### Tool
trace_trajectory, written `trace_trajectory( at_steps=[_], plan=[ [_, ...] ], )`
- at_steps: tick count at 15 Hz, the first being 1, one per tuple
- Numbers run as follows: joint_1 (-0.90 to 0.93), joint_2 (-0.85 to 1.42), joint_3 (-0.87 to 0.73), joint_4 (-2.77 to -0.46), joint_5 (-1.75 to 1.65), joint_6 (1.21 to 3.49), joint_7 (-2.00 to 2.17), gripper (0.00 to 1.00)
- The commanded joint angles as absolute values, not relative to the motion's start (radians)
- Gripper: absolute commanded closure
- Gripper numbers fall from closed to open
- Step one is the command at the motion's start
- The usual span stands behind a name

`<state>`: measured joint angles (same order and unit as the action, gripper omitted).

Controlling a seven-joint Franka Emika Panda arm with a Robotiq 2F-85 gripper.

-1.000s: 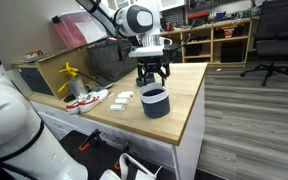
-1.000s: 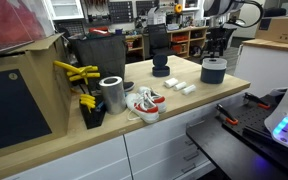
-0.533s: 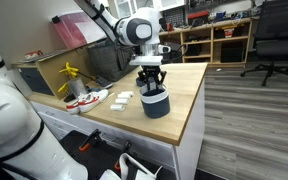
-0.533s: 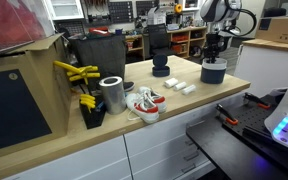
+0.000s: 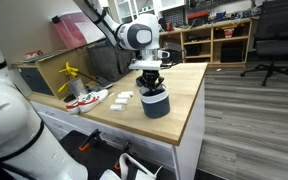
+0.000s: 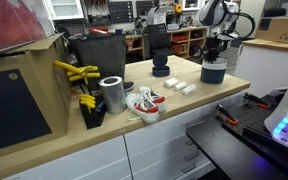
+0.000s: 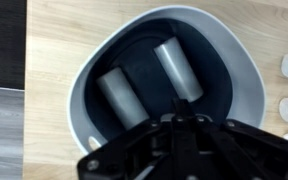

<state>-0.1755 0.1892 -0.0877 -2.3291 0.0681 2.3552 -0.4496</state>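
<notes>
Currently, your claw (image 5: 150,88), pressed together, sits at the mouth of the bowl (image 5: 156,103) near the surface's (image 5: 179,100) edge, bowl directly beneath; two cylinders (image 7: 119,98) lie side by side inside, long axes parallel, slanting across the wrist view.

readable text: none in any view | grey bowl (image 5: 155,103): no legible mark | white blocks (image 5: 123,97) on the desk (image 5: 189,95): too small to tell | shelves (image 5: 219,35) behind: labels blurred, not readable
</notes>
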Motion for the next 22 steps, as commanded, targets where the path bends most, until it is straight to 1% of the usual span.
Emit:
trace_trajectory(
  at_steps=[1, 11, 22],
  plan=[
    [-0.184, 0.185, -0.086, -2.337, 0.07, 2.333, -0.478, 1.0],
    [-0.197, 0.23, -0.095, -2.35, 0.039, 2.384, -0.468, 1.0],
    [-0.234, 0.298, -0.07, -2.354, 0.069, 2.469, -0.498, 1.0]
  ],
)
